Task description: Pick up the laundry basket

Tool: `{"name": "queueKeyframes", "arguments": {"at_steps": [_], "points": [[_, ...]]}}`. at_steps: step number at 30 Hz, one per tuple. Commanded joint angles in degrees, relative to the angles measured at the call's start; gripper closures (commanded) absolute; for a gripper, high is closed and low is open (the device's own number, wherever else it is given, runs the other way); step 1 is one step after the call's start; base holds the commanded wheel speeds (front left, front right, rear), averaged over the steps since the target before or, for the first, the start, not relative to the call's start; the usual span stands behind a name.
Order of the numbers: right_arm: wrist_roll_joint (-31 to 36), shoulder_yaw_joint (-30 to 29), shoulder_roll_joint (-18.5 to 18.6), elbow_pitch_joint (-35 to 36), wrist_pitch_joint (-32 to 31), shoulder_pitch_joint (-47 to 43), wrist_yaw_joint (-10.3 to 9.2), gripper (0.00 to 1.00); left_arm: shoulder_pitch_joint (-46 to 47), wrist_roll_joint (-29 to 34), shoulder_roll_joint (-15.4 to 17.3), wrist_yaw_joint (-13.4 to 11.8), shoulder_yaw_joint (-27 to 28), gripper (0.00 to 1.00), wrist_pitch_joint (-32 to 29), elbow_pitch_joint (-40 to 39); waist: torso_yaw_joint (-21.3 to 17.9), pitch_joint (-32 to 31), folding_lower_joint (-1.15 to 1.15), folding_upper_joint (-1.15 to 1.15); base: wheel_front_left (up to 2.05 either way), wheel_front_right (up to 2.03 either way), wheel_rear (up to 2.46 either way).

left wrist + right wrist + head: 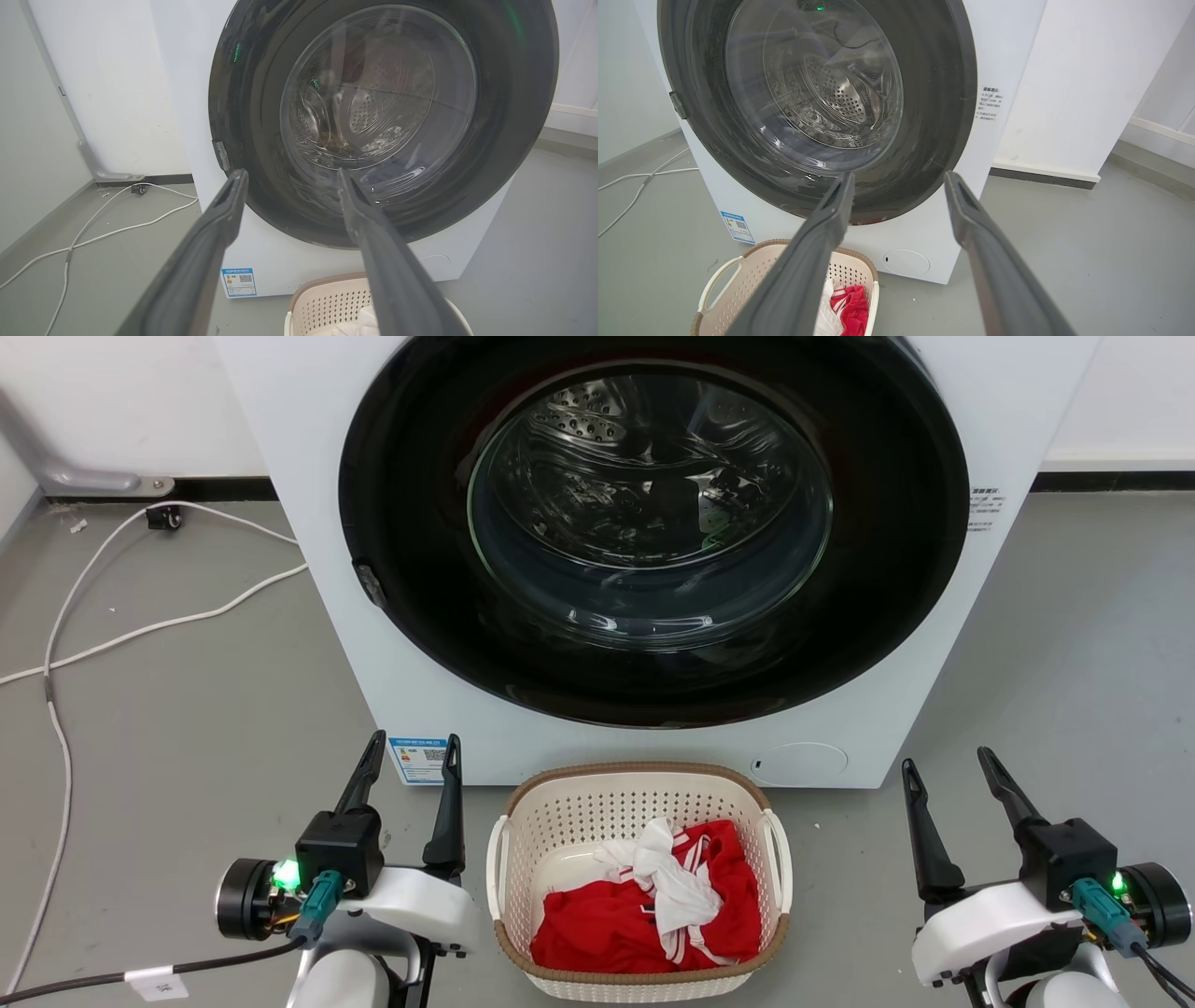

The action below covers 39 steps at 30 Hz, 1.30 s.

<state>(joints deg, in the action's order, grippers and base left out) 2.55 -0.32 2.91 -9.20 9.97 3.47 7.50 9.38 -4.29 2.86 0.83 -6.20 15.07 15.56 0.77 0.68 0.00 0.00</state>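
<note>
Left gripper [415,739] and right gripper [946,759] are both spread and empty, one on each side of the laundry basket [644,770], which holds red and white clothes [653,905]. To lift it level, each should probably close on its nearest side handle [495,859] at matching height, then rise together. Behind the basket, the washing machine [327,616] carries a blue label [418,761] and a printed sticker [985,509], both too small to read.
</note>
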Motion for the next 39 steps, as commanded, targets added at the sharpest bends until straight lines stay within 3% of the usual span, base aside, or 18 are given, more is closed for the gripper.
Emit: {"name": "queueKeyframes", "arguments": {"at_steps": [1,17,39], "points": [[-0.1,0.0,-0.1,0.3,-0.3,-0.4,-0.03,0.00,0.2,-0.3,0.1,-0.1,0.2,0.00,0.2,0.0,0.0,0.0,0.00,0.00,0.00,0.00,0.00],[-1.5,0.0,-0.1,-1.9,-0.5,1.2,-0.02,0.00,2.2,-0.9,0.1,0.7,0.1,0.00,0.2,1.9,-0.2,4.2,0.00,0.00,0.00,0.00,0.00],[-3.8,1.2,-0.1,-16.1,-2.2,16.6,-0.03,0.00,16.7,-4.2,1.2,2.5,4.5,0.00,0.1,19.9,-1.8,27.0,0.00,0.00,0.00,0.00,0.00]]}}
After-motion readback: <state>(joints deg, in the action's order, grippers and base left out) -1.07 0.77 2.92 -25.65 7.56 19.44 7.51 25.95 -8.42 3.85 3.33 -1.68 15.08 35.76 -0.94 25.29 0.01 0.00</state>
